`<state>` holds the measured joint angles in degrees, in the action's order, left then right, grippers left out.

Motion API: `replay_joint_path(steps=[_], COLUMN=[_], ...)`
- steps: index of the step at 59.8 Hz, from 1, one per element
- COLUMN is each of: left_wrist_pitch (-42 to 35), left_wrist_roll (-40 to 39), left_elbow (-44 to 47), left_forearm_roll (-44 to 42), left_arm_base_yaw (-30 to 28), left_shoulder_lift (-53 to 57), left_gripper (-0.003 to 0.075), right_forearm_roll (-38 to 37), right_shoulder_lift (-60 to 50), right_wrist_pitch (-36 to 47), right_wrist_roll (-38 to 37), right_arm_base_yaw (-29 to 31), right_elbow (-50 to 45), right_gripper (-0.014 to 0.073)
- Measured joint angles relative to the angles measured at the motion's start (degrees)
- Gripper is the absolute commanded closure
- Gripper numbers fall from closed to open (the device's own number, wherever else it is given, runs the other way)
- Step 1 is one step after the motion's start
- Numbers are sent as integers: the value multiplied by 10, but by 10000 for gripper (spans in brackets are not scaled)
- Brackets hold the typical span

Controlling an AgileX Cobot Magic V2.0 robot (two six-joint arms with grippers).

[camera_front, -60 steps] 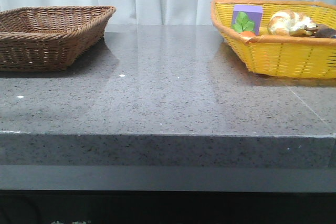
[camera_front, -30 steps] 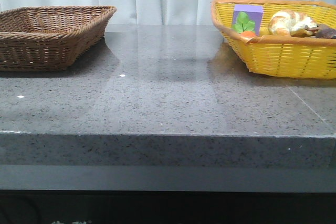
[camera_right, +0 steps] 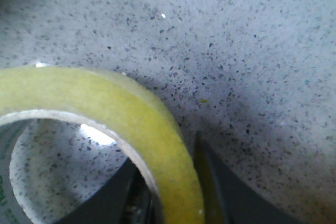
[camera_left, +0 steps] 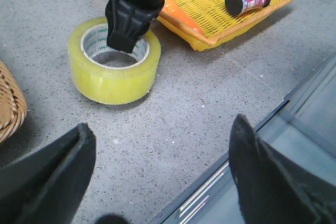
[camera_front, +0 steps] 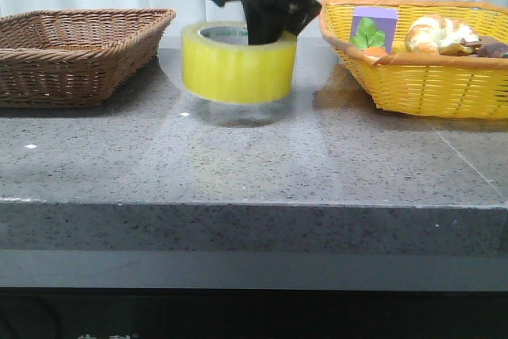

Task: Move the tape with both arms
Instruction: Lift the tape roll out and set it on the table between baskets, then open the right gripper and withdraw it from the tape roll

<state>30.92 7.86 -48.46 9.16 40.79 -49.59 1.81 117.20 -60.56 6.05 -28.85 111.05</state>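
Front view: the right gripper [camera_front: 266, 33] pinches the wall of the tape [camera_front: 238, 62], lowering it to mid-table [camera_front: 238, 164] between both baskets, likely so the wide-open left gripper [camera_left: 157, 156] can reach it.

Black right gripper [camera_front: 270, 33] cut off at the front view's top edge, its arm out of frame.

One finger dips into the wide yellow translucent tape roll [camera_front: 239, 61], hiding the far rim; the roll's outline is blurred. The brown wicker basket [camera_front: 71, 53] and yellow woven basket [camera_front: 421, 77] run off the side edges.
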Motion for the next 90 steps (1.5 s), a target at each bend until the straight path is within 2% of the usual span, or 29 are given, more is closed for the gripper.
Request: replay_joint_path(steps=[8,14,30,47,55,74,90], left_wrist_pitch=[0,0,0,0,0,0,0], left_wrist_roll=[0,0,0,0,0,0,0], left_elbow=[0,0,0,0,0,0,0], left_forearm_roll=[0,0,0,0,0,0,0], left_arm_base_yaw=[0,0,0,0,0,0,0], left_shoulder_lift=[0,0,0,0,0,0,0], left_gripper=[195,195,195,195,195,195,195], right_forearm_roll=[1,1,1,14,30,50,52], right_shoulder_lift=[9,9,-41,-197,-289,-521,-679], right_wrist_pitch=[4,13,8,-15,11,110,163], right_wrist_roll=[1,1,1,-1,-1,-4,-5], right_arm_base_yaw=[0,0,0,0,0,0,0], right_elbow=[0,0,0,-10,-79,-354,-526], right_gripper=[239,159,151,151,151,151,151])
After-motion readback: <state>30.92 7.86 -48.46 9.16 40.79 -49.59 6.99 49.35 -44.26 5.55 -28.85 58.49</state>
